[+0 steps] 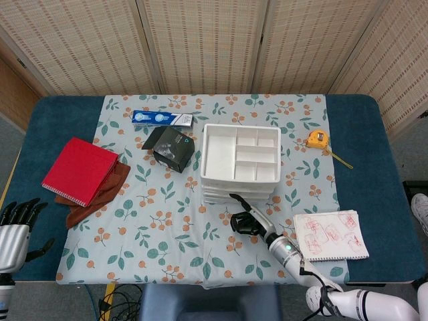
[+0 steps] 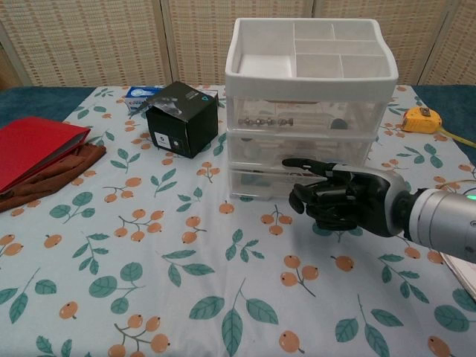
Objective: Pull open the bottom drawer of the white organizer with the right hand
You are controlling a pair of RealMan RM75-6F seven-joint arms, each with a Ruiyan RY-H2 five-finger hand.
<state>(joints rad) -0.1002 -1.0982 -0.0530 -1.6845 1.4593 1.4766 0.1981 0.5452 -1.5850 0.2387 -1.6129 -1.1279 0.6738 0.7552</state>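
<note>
The white organizer (image 1: 239, 162) (image 2: 305, 104) stands mid-table with three clear drawers, all pushed in. Its bottom drawer (image 2: 260, 184) is partly covered by my right hand (image 2: 338, 199) (image 1: 246, 221), which sits just in front of it with fingers curled in and one finger stretched along the drawer's front. Whether the hand touches the drawer is unclear. My left hand (image 1: 15, 227) hangs off the table's left front corner, fingers spread, holding nothing.
A black box (image 2: 182, 117) stands left of the organizer, with a blue toothpaste box (image 1: 162, 118) behind it. A red notebook (image 1: 79, 170) lies on a brown cloth at left. A yellow tape measure (image 1: 317, 139) and a printed paper pad (image 1: 331, 234) lie to the right.
</note>
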